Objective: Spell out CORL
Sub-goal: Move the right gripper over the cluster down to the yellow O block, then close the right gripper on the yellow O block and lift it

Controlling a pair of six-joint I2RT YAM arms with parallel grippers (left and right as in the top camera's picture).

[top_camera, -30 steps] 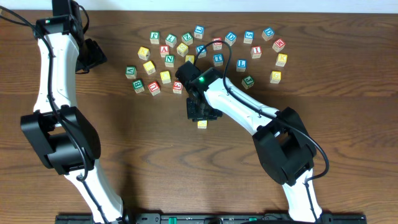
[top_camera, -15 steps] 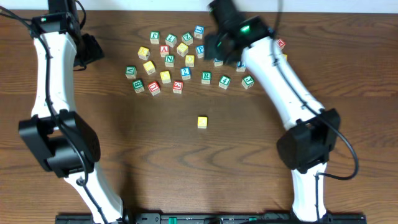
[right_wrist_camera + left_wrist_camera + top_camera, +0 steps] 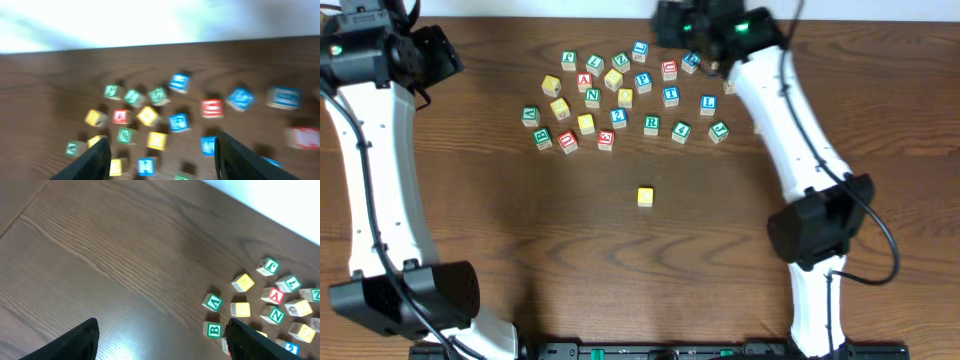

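A lone yellow block (image 3: 645, 196) lies on the table in front of the others; its letter is too small to read. Several lettered blocks (image 3: 620, 95) are clustered at the back, among them a green R block (image 3: 651, 123) and a green L block (image 3: 718, 130). My right gripper (image 3: 695, 25) is open and empty, high above the back of the cluster; its view (image 3: 162, 160) is blurred and looks down on the blocks (image 3: 149, 116). My left gripper (image 3: 432, 55) is open and empty at the far left, and bare wood shows between its fingers (image 3: 160, 345).
The table's back edge (image 3: 520, 18) meets a white surface just behind the cluster. In the left wrist view a green B block (image 3: 213, 329) and a green V block (image 3: 212, 302) lie close to the right finger. Bare wood (image 3: 570, 250) surrounds the lone yellow block.
My right gripper has left the yellow block on the table and swung up and back over the cluster. My left arm has shifted left and back.
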